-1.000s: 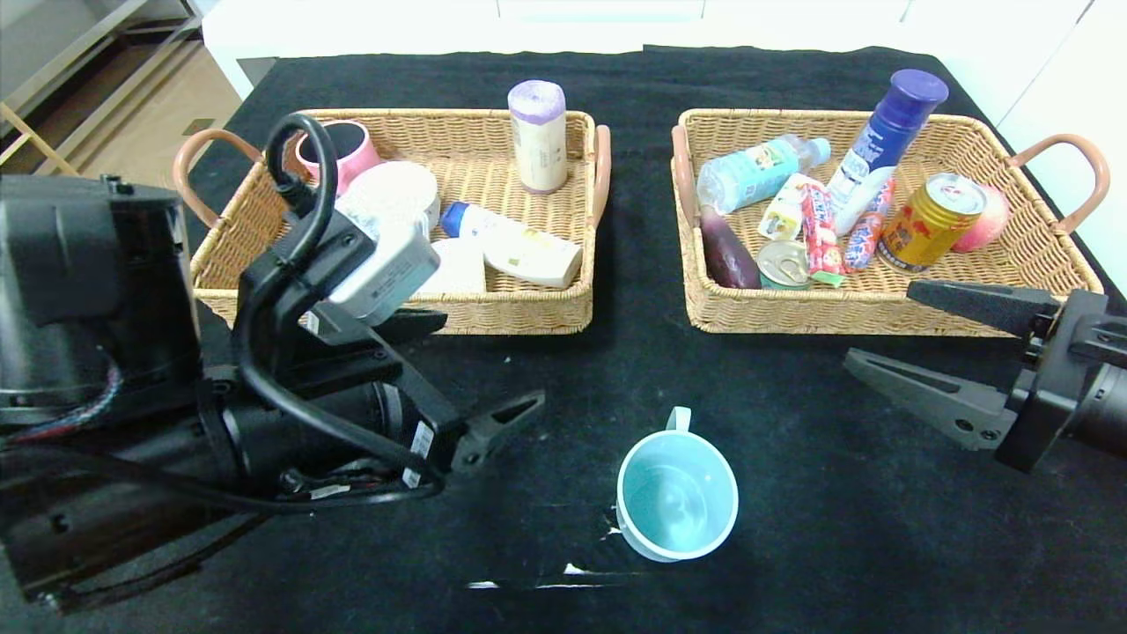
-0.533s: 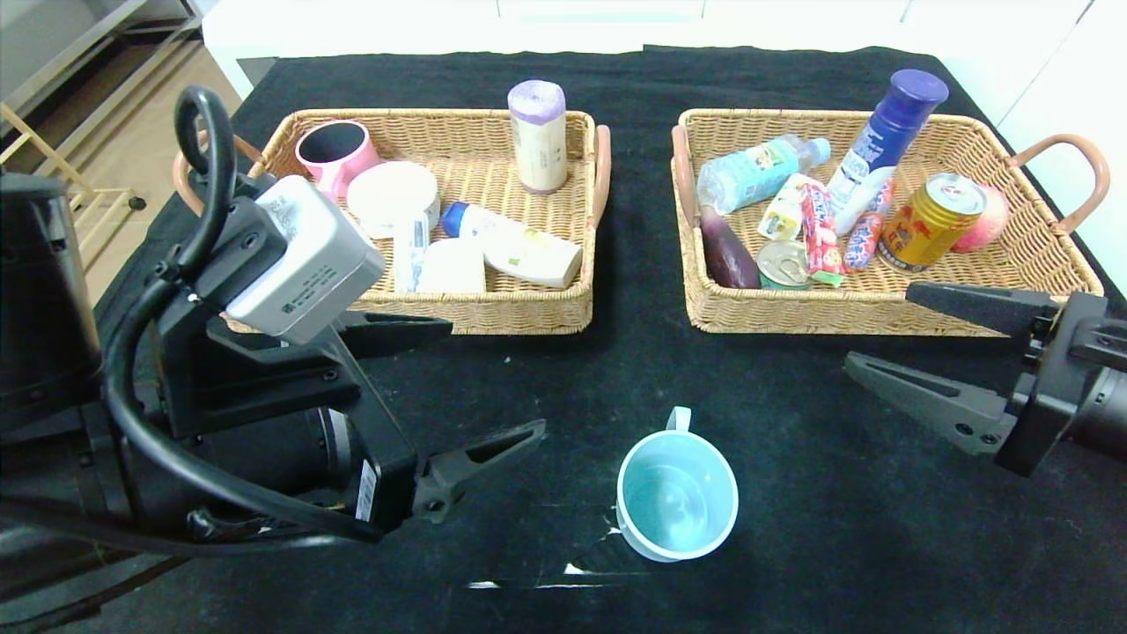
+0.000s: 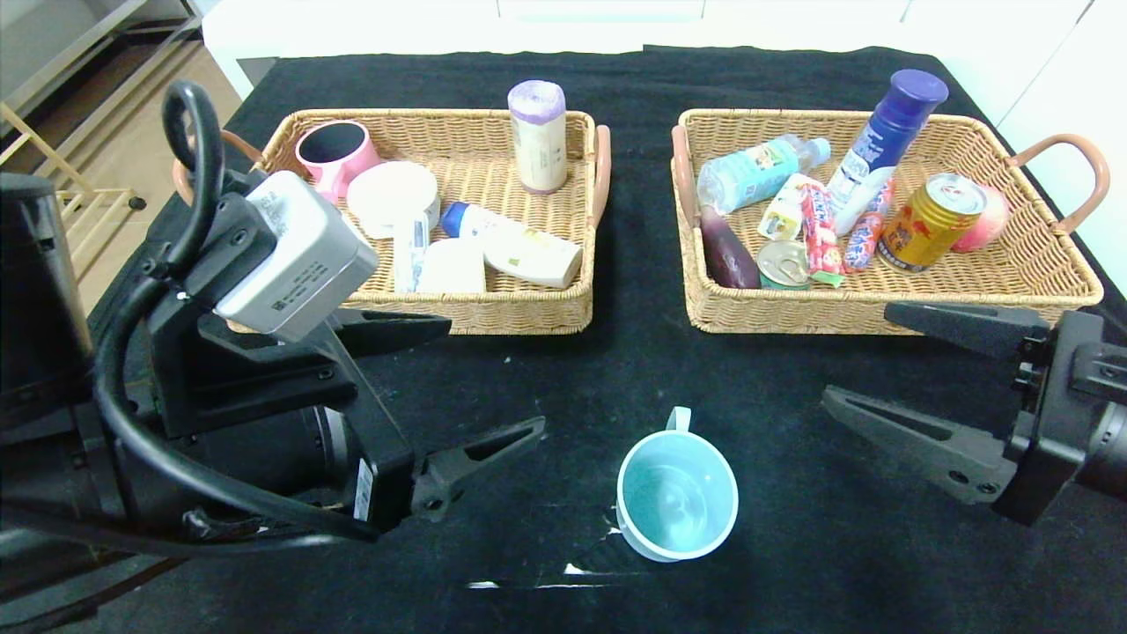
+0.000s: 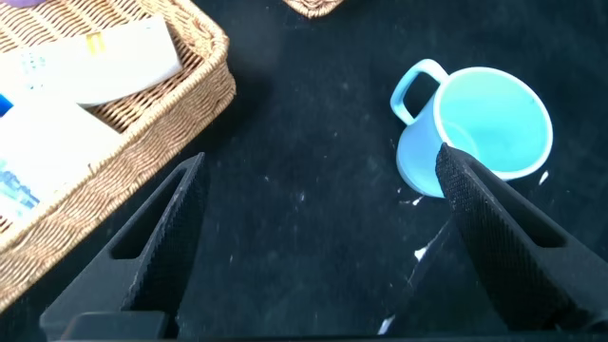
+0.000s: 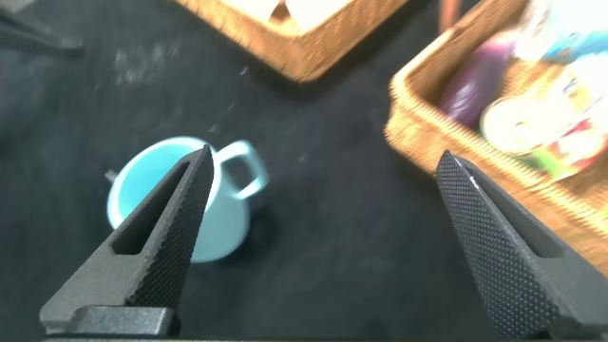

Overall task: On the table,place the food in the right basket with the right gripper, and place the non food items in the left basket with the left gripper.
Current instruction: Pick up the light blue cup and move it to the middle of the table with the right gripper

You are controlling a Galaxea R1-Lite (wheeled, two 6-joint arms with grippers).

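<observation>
A teal mug (image 3: 676,495) (image 4: 494,114) (image 5: 223,228) stands upright on the black table (image 3: 616,370), in front of the gap between the two baskets. My left gripper (image 3: 495,374) (image 4: 320,157) hovers open just left of it, empty, one finger close to the rim. Off to the mug's right, my right gripper (image 3: 856,354) (image 5: 325,155) is open and empty, in front of the right basket (image 3: 792,313). That basket holds the water bottle (image 3: 757,172), candy stick pack (image 3: 819,231) and gold can (image 3: 931,220). The left basket (image 3: 493,313) holds a white block (image 3: 453,264).
The left basket also carries a pink mug (image 3: 335,154), a round white tub (image 3: 392,194), a white tube (image 3: 515,246) and a purple-topped roll (image 3: 537,136). A tall purple-capped bottle (image 3: 885,141) and a peach (image 3: 986,220) sit in the right basket. White scuffs (image 3: 563,577) mark the cloth.
My left arm has swung its wrist back to the left while its fingertips stayed beside the mug. The right gripper has moved nearer and slightly left. The mug has not moved.
</observation>
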